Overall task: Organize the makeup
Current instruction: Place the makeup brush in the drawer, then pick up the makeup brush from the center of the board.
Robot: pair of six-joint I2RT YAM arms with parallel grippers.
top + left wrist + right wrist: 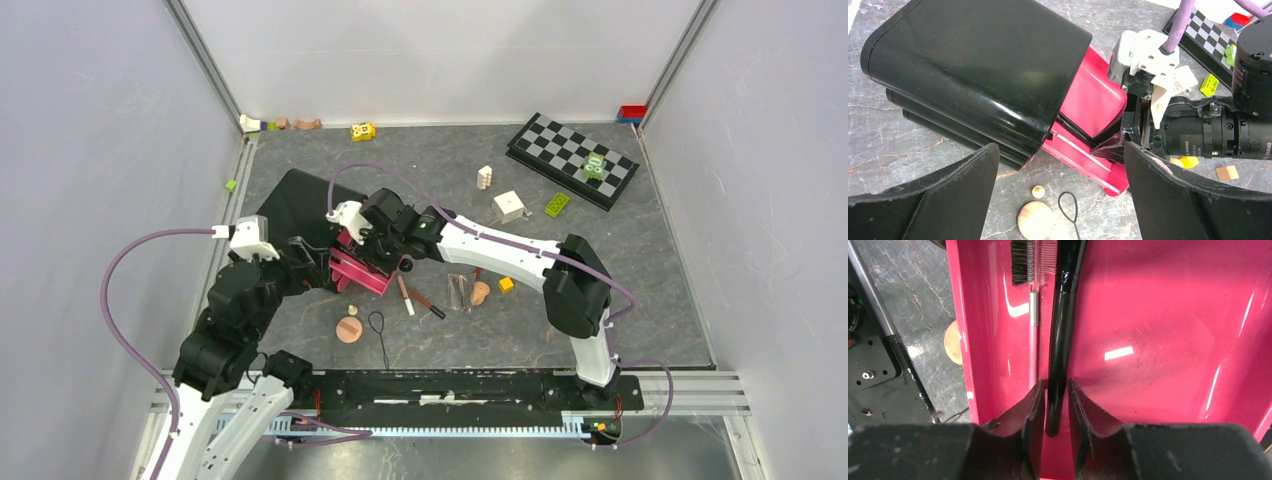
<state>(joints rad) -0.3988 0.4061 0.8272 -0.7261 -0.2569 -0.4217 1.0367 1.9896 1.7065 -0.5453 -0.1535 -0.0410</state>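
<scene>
A pink tray [358, 272] sticks out of a black case [295, 200]. My right gripper [377, 252] hangs over the tray. In the right wrist view its fingers stand narrowly apart [1055, 405] on either side of a black brush [1060, 335] that lies in the tray [1158, 340] beside a pink-handled comb brush [1032, 340]. My left gripper [305, 262] is wide open and empty [1060, 200] over the table by the tray's near edge [1083, 160]. A peach puff [349, 329], a black loop tool [378, 325], pencils [406, 296] and a peach sponge [480, 293] lie on the table.
The black case [978, 70] fills the left wrist view's upper left. A white cube [509, 206], a green block [556, 204], a yellow block [506, 285] and a chessboard [572, 158] lie at the right and back. Small toys [363, 131] sit along the back wall.
</scene>
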